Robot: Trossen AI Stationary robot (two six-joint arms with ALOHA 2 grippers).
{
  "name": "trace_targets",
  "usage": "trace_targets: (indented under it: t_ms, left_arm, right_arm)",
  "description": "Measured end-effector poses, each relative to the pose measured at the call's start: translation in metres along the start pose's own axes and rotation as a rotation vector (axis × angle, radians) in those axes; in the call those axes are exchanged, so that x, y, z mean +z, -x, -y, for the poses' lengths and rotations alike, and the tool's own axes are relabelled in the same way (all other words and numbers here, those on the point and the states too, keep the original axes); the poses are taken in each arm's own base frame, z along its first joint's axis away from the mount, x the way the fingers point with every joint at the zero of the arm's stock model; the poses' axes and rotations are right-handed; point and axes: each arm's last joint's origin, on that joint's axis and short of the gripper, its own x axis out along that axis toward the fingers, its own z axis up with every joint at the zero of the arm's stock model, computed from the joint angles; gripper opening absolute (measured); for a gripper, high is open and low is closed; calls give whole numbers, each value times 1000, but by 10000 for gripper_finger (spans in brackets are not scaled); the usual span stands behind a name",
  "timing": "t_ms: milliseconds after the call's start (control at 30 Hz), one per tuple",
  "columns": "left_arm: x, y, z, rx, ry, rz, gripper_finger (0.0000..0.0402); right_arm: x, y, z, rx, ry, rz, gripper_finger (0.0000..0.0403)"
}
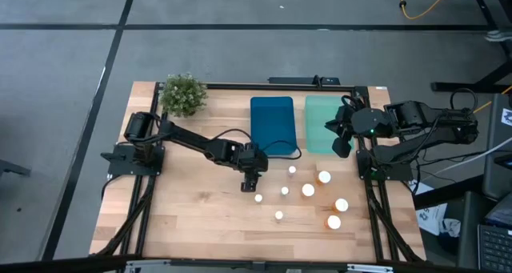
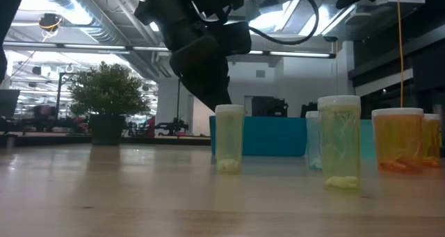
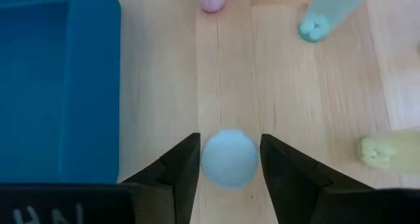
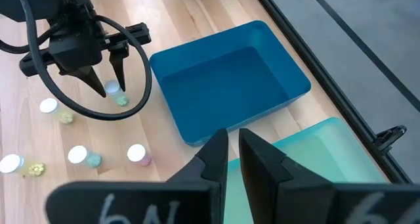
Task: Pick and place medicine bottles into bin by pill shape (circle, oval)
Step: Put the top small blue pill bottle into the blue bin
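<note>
Left gripper (image 3: 230, 161) seen poised over table, fingers apart, white-capped bottle (image 3: 228, 158) framed between them, no contact evident. Bottle stood upright on wood just beside blue bin (image 1: 272, 125). Bottle judged light, rigid plastic, smooth-sided, easily tipped; hold best taken across body just under cap. Other bottles scattered nearby. Right gripper (image 4: 233, 155) parked over teal bin (image 1: 320, 122), fingers together, nothing held.

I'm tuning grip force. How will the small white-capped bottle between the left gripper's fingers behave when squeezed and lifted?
The small bottle is round and smooth, so it might slip or twist in the left gripper if squeezed off-centre. It looks nearly empty, only a few pills at the bottom, so probably light. Standing tall and narrow, it could tip if nudged by one finger first.
</note>
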Motion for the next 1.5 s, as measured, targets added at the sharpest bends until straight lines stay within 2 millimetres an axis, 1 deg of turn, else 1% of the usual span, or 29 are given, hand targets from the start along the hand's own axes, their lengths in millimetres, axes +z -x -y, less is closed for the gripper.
trace_targets:
  t_ms: [267, 400, 467, 533, 633, 733, 800, 833, 900, 933, 1000, 1133, 1233, 1333, 1400, 1500]
  left_arm:
    - [0, 0, 0, 0, -9, 0, 148]
    - [1, 4, 0, -12, -10, -8, 118]
    - [8, 12, -1, -14, -18, 7, 100]
    - [16, 26, -1, -15, -39, 14, 88]
    - [30, 46, -4, -13, -69, 21, 88]
    - [53, 72, -15, 19, -111, 95, 88]
    - [67, 86, -27, 92, -134, 149, 89]
    - [73, 91, -37, 143, -140, 169, 90]
    - [80, 95, -60, 230, -118, 176, 90]
    - [81, 94, -76, 257, -88, 176, 90]
    - [76, 86, -109, 278, -19, 146, 91]
    - [58, 63, -174, 285, 136, 106, 92]
    - [46, 42, -208, 302, 207, 91, 92]
    - [32, 22, -225, 311, 242, 36, 93]
    - [25, 12, -229, 304, 252, -3, 93]
    - [23, 4, -229, 298, 251, -10, 93]
  right_arm:
    - [0, 0, 0, 0, 1, 0, 42]
    - [0, 0, 0, 0, 2, 0, 42]
    - [0, 0, 0, -1, 3, 0, 42]
    - [0, 0, 0, -1, 5, -1, 42]
    - [0, 0, 0, -2, 26, -4, 42]
    - [-1, 0, 0, -3, 35, -7, 42]
    - [-1, 0, 0, -4, 37, -8, 42]
    - [-1, 0, 0, -5, 44, -9, 42]
    - [-1, 0, 0, -5, 64, -10, 42]
    - [-1, 0, 0, -6, 73, -10, 42]
    - [-1, 0, 0, -5, 84, -10, 42]
    - [-1, 0, 0, -5, 86, -10, 42]
    - [-1, 0, 0, -5, 86, -10, 42]
    - [-1, 0, 0, -4, 86, -10, 42]
    - [-1, 0, 1, -5, 88, -13, 42]
    - [-2, 0, 1, -7, 90, -19, 42]
